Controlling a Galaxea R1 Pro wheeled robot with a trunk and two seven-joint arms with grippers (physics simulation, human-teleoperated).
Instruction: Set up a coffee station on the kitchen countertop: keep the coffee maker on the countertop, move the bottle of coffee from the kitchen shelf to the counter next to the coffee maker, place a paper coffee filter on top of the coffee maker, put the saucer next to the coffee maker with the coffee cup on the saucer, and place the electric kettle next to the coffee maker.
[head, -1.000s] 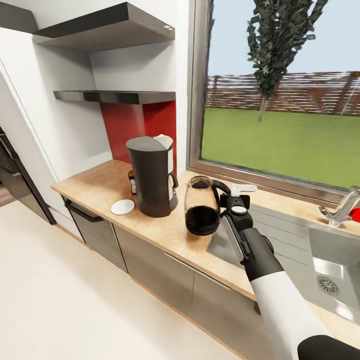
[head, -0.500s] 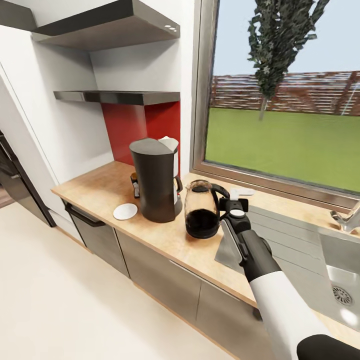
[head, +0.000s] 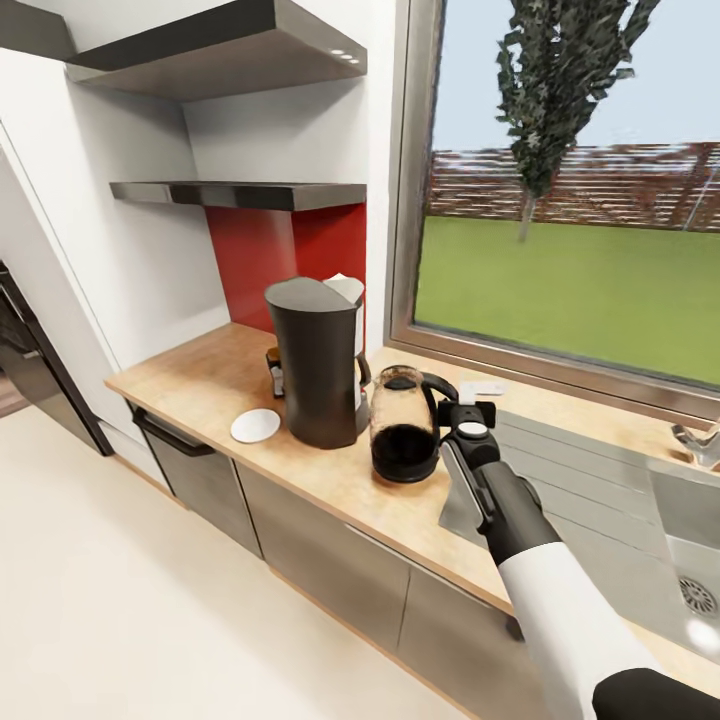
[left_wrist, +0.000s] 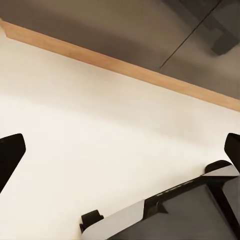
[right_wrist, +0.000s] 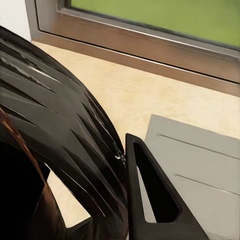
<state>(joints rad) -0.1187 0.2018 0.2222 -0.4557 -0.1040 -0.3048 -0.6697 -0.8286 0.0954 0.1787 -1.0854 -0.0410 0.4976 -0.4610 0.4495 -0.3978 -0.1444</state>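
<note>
The black coffee maker (head: 318, 372) stands on the wooden countertop (head: 200, 375), with a white paper filter (head: 346, 290) on its top. A bottle of coffee (head: 272, 369) peeks out behind its left side, and a white saucer (head: 256, 425) lies in front-left of it. The glass electric kettle (head: 403, 428), dark in its lower half, is close beside the coffee maker's right side, low at the counter. My right gripper (head: 455, 404) is shut on the kettle's black handle (right_wrist: 65, 130), one finger (right_wrist: 155, 200) alongside it. My left gripper (left_wrist: 121, 150) is open over the pale floor.
A steel sink with a drainboard (head: 600, 470) and a faucet (head: 700, 440) lies to the right. A small white object (head: 487, 386) sits by the window sill. Two dark shelves (head: 235, 192) hang above the counter. A black appliance (head: 20, 350) stands at far left.
The head view has shifted a little toward the left. My right gripper has carried the kettle nearer to the coffee maker and slightly lower.
</note>
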